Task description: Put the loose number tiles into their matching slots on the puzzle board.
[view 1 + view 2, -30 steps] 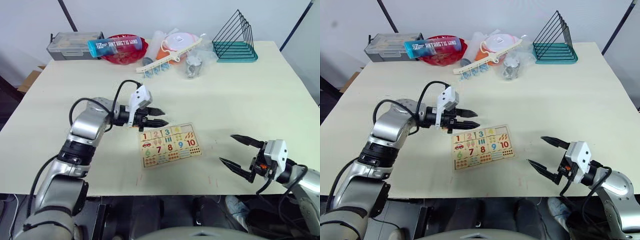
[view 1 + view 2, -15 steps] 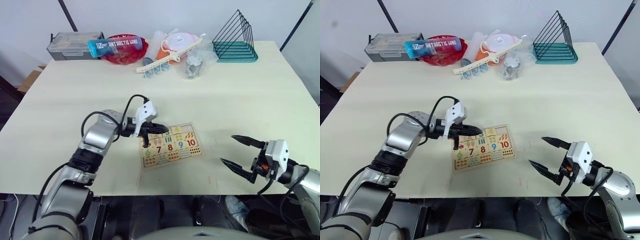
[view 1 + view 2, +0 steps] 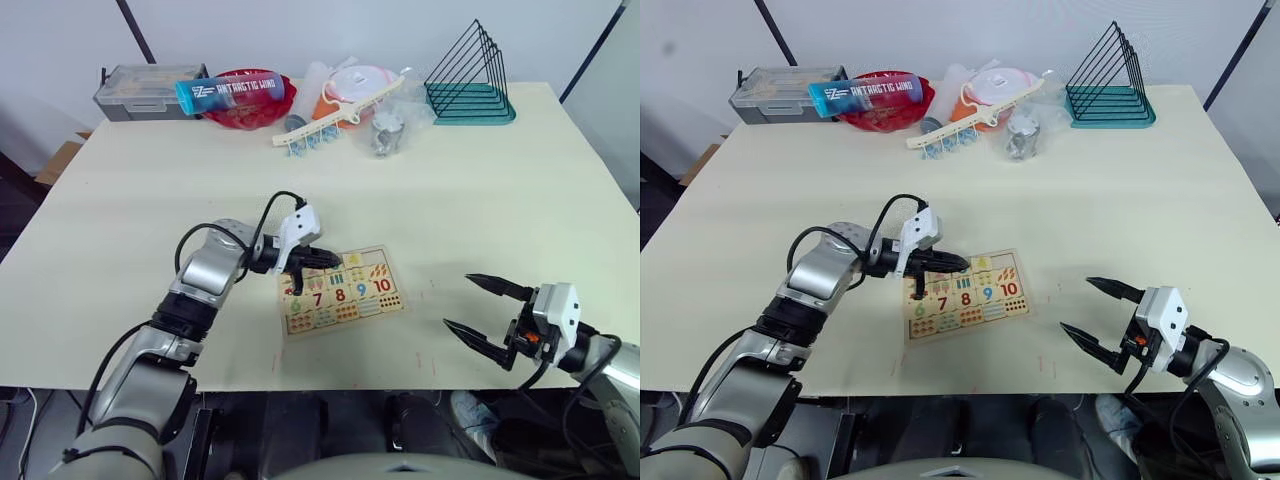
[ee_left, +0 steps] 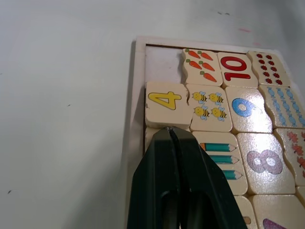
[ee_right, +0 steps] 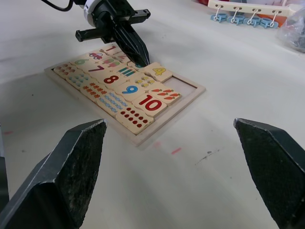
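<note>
One slot [image 4: 163, 65] sits bare at the board's [image 3: 340, 291] far corner, past tile 4 [image 4: 166, 102]. Left gripper [image 4: 170, 131], fingers pressed together, tip touching the 4's near edge. Right gripper [image 3: 487, 314] spread wide, well apart near the table's [image 3: 480, 180] front edge; left is nearer.

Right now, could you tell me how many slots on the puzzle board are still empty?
1 that I can see: the corner recess of the puzzle board, beside the 4 tile. The left gripper covers the slot behind it, so another may be hidden.
</note>
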You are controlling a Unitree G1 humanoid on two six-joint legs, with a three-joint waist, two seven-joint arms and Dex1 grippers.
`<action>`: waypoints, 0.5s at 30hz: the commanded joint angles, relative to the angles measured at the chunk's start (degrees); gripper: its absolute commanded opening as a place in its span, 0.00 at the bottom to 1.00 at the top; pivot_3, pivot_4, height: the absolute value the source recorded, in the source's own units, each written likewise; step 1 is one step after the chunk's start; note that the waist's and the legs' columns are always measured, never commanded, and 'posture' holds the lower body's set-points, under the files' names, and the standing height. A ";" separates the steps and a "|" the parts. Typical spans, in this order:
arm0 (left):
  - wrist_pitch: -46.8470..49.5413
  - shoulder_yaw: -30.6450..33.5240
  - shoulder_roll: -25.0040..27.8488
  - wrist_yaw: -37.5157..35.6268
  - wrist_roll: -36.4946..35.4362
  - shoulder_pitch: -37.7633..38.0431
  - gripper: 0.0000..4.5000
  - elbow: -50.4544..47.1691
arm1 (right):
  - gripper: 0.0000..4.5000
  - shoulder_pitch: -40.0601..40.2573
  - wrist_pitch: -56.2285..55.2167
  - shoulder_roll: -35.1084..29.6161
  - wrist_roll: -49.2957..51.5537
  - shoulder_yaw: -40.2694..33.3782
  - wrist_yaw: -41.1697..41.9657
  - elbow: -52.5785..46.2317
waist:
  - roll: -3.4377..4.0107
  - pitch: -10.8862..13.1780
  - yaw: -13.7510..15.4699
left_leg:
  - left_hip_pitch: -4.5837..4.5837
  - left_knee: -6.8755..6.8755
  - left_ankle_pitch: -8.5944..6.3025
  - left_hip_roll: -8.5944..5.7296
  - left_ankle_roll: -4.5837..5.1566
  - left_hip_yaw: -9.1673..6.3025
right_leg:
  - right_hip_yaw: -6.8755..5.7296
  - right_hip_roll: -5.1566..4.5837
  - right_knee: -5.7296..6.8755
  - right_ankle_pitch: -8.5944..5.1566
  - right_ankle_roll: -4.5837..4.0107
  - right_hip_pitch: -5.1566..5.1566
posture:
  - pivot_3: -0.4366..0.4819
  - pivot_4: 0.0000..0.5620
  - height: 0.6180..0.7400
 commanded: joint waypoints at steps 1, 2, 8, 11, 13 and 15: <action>-0.15 -0.95 -0.40 -0.39 0.72 -0.71 0.01 -0.24 | 1.00 0.09 -0.95 -0.44 0.83 -1.73 -0.07 -2.27 | 0.01 0.00 -0.01 | 0.00 0.00 0.00 0.00 0.00 0.00 | 0.00 0.00 0.00 0.00 0.00 0.00 | 0.48 0.27 1.00; -0.22 -1.01 -0.44 -0.38 0.78 -0.70 0.01 -0.24 | 1.00 0.10 -0.98 -0.47 0.81 -1.69 -0.08 -2.26 | 0.01 -0.01 -0.01 | 0.01 0.00 0.00 0.00 0.00 0.01 | 0.00 0.00 0.00 0.00 0.00 0.00 | 0.48 0.27 1.00; 0.00 -1.18 -0.20 -0.39 0.71 -0.30 0.01 -0.79 | 1.00 -0.02 -0.94 -0.56 0.75 -1.46 -0.10 -2.35 | 0.02 -0.01 -0.02 | 0.01 0.00 0.00 0.00 0.00 -0.01 | 0.01 0.00 0.00 0.00 0.00 0.00 | 0.48 0.27 1.00; 0.06 -0.82 0.37 -0.58 0.58 -0.35 0.01 -1.05 | 1.00 -0.20 -0.88 -0.63 0.81 -1.43 -0.05 -2.28 | 0.02 -0.01 -0.03 | 0.01 0.00 0.00 0.00 0.00 -0.01 | 0.01 0.00 0.00 0.00 0.00 0.00 | 0.48 0.27 1.00; 0.01 -0.15 0.76 -0.74 0.14 -0.56 0.01 -1.42 | 1.00 -0.26 -0.87 -0.64 0.84 -1.39 -0.02 -2.24 | 0.02 -0.01 -0.05 | 0.01 0.00 0.00 0.00 0.00 -0.01 | 0.00 0.00 0.00 0.00 0.00 0.00 | 0.48 0.27 1.00; -0.32 1.15 0.88 -0.95 -1.06 -0.56 0.01 -2.18 | 1.00 -0.33 -0.90 -0.58 0.87 -1.34 -0.02 -2.17 | 0.02 -0.01 -0.06 | 0.01 0.00 0.00 0.00 0.00 -0.01 | 0.01 0.00 0.00 0.00 0.00 0.00 | 0.48 0.27 1.00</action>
